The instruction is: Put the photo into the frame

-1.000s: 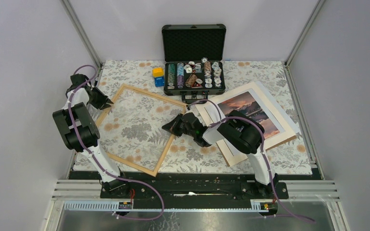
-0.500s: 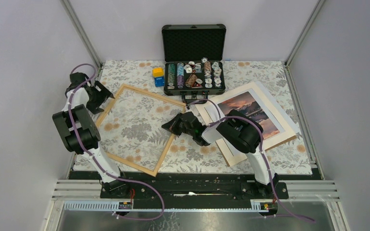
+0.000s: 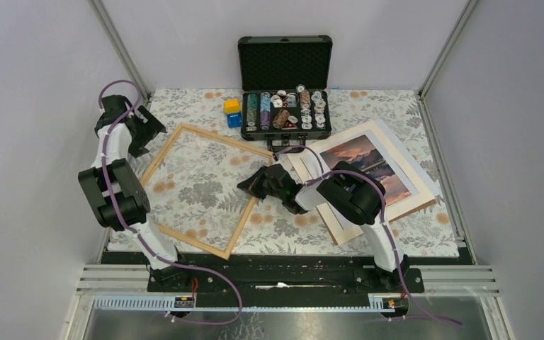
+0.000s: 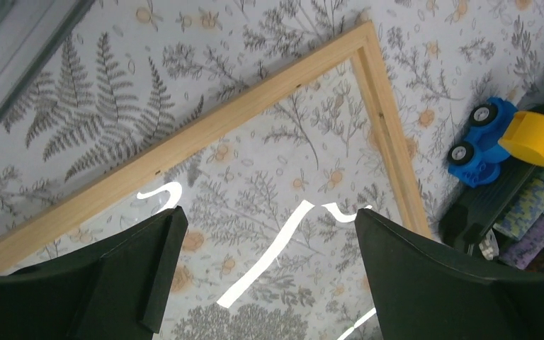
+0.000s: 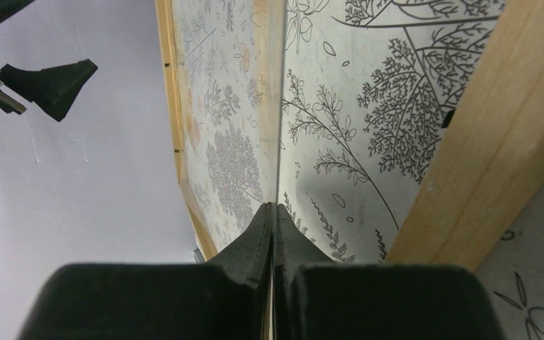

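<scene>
The left gripper (image 3: 150, 134) had drawn back from the frame (image 3: 227, 140), its fingers spread wide. The right gripper (image 3: 245, 185) sat clenched shut.

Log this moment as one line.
left gripper: open over frame corner | right gripper: shut at frame edge | photo: outside frame

Frame (image 3: 219, 139) left of photo (image 3: 370, 161), case (image 3: 285, 85) behind.
</scene>
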